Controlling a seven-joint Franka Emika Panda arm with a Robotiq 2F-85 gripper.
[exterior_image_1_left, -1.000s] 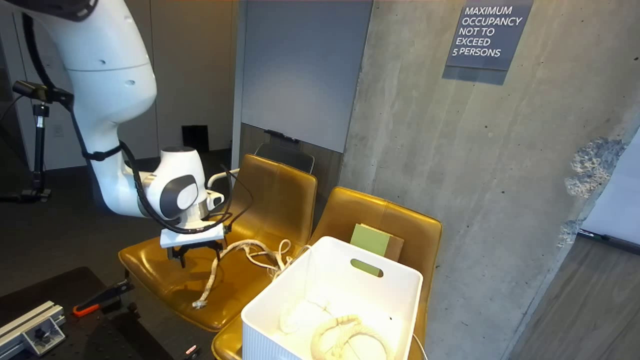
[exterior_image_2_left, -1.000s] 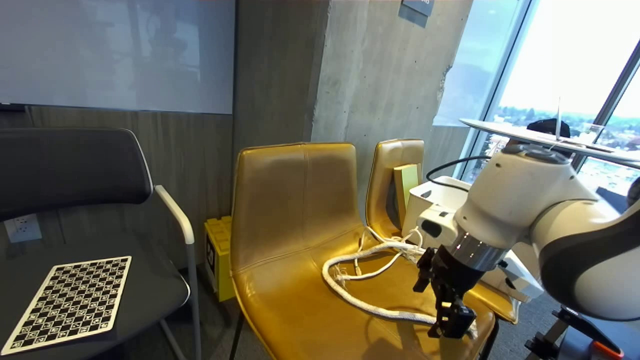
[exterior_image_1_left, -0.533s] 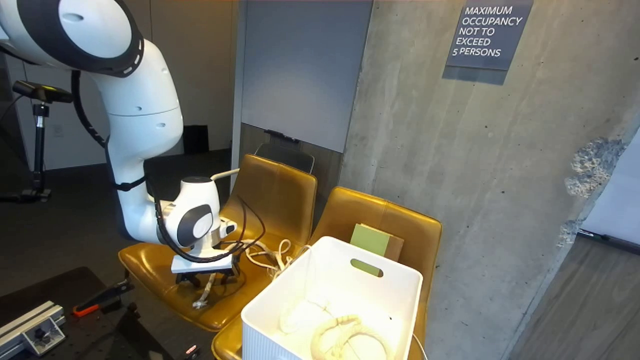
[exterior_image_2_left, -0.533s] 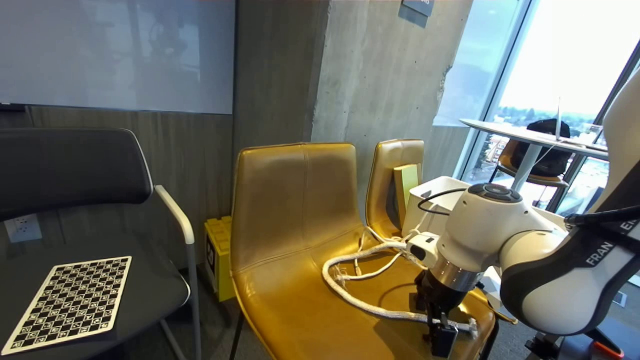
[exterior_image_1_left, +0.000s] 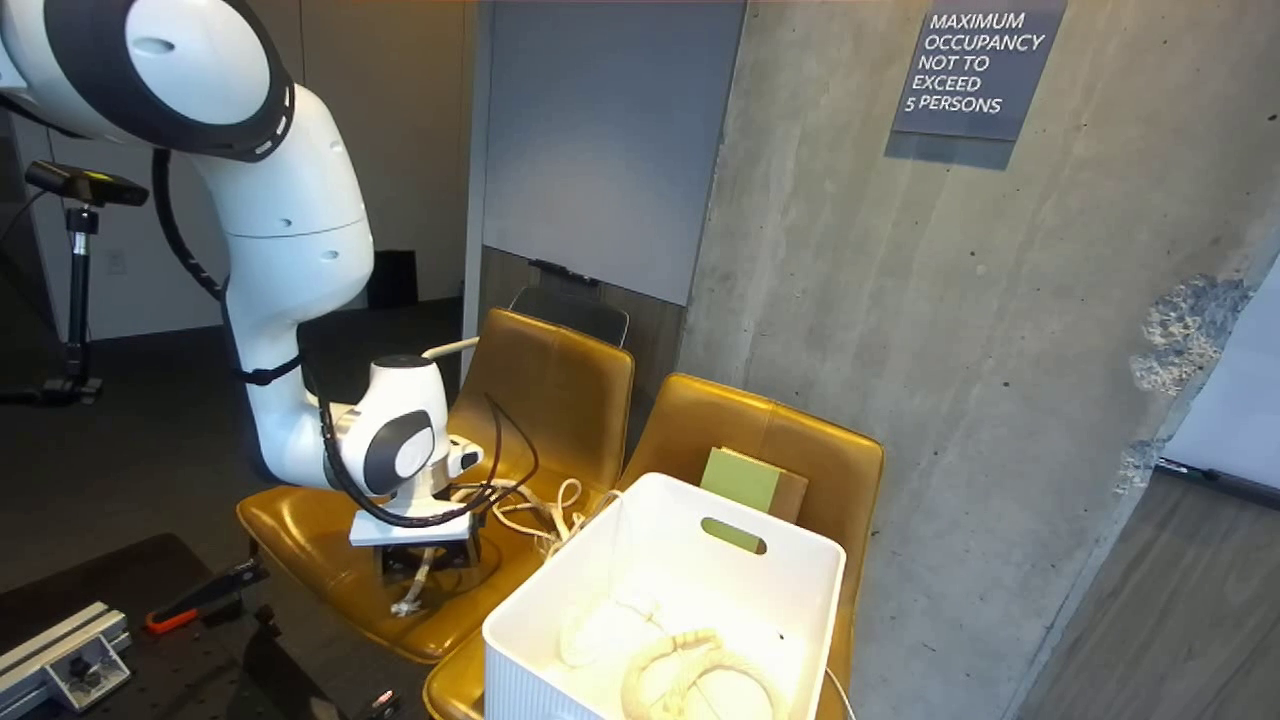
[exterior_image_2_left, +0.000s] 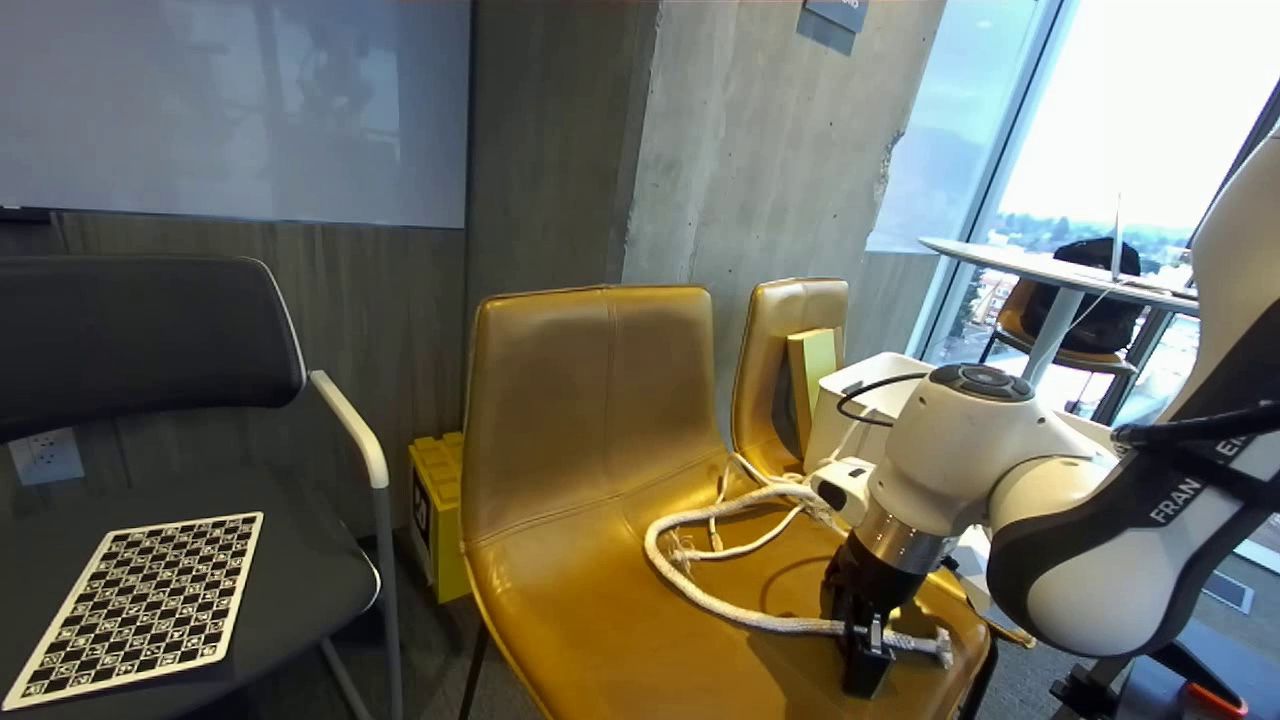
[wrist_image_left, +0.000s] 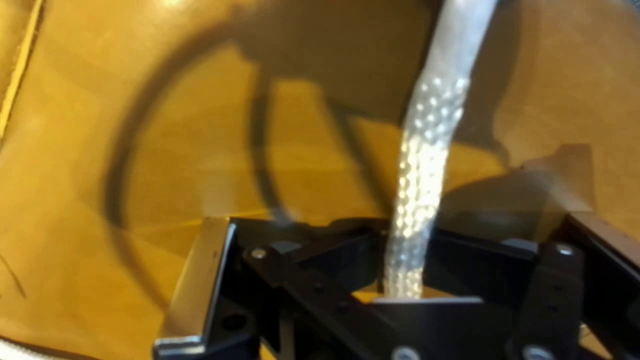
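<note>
White rope (exterior_image_2_left: 772, 625) lies across the tan chair seat (exterior_image_2_left: 590, 600), pinched by the gripper (wrist_image_left: 405, 250) near its frayed end (exterior_image_2_left: 944, 648); in an exterior view its loop (exterior_image_2_left: 653, 545) trails off toward ten o'clock. The grasp looks made, while the rope seems not yet lifted

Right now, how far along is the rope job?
Looks done: looped cream rope lies in the white plastic bin. In hand: white braided rope between the jaws of the black end effector, grip unconfirmed. Likely left: lifting that rope, which rests on the tan leather-look chair.
</note>
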